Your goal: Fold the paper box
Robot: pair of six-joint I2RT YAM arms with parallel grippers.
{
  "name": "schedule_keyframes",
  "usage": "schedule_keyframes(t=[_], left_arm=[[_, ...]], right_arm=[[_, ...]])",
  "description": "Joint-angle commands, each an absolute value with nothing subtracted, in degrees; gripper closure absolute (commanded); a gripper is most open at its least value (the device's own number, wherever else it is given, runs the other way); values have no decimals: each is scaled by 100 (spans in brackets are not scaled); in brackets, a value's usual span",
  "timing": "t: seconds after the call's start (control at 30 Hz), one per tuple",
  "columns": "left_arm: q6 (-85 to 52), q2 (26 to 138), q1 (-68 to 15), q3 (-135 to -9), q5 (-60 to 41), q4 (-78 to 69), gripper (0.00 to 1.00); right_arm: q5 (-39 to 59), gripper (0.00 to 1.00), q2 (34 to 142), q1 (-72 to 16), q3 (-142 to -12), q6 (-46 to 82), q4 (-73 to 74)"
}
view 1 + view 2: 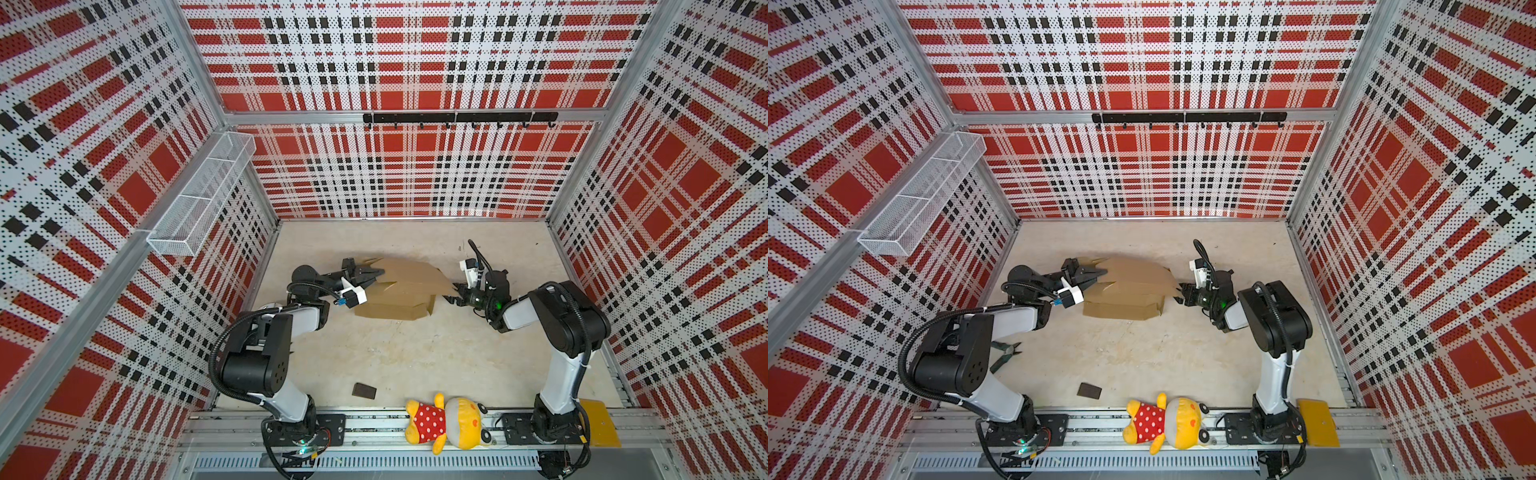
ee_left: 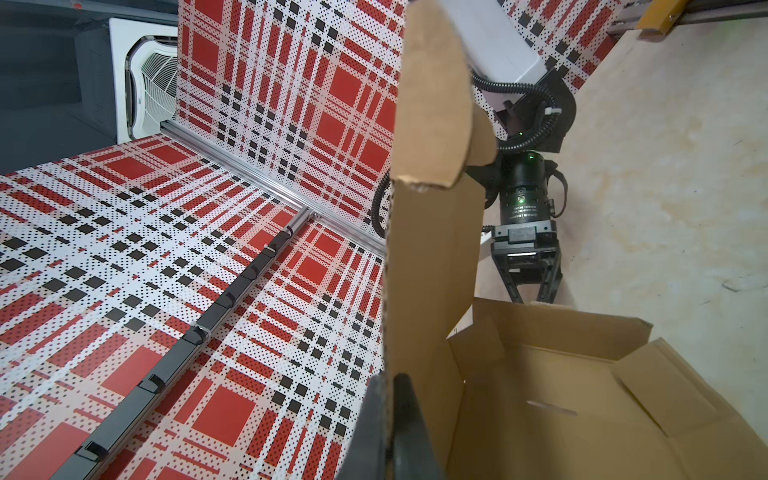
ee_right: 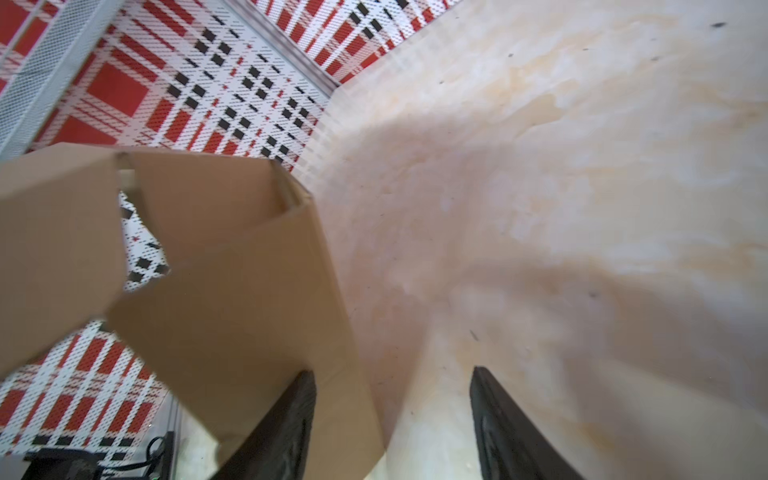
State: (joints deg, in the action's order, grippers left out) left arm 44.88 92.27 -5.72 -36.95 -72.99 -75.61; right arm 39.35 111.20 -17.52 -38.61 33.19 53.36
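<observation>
Paper box [image 1: 399, 291] half-raised on the surface [image 1: 415, 357], between the two claws.
One upright panel's edge is pinched in the left claw [image 1: 376, 276], whose fingers [image 2: 405, 399] are pressed together on the cardboard; the shallow tray part lies just beside that claw. At the opposite side the right claw [image 1: 451, 292] stands with its jaws apart, gripping nothing, and a flap reaches into the gap beside one finger [image 3: 297, 407]. A small dark block [image 1: 364, 390] and a plush toy [image 1: 446, 422] lie well to the near side of both claws.
</observation>
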Motion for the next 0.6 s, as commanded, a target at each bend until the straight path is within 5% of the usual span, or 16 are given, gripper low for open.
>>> schedule_keyframes(t=[0.0, 0.27, 0.57], left_arm=[[4458, 9153, -589, -3675, -7306, -7770, 100], [4258, 9176, -607, -3708, -7074, -7770, 100], [3636, 9193, -517, -3823, -6628, -7769, 100]], right_arm=[[4284, 40, 11363, -1825, -3928, 3628, 6721], [4419, 44, 11919, -1956, -3881, 4220, 8132], [4145, 45, 12005, -2044, -3935, 4023, 7804]])
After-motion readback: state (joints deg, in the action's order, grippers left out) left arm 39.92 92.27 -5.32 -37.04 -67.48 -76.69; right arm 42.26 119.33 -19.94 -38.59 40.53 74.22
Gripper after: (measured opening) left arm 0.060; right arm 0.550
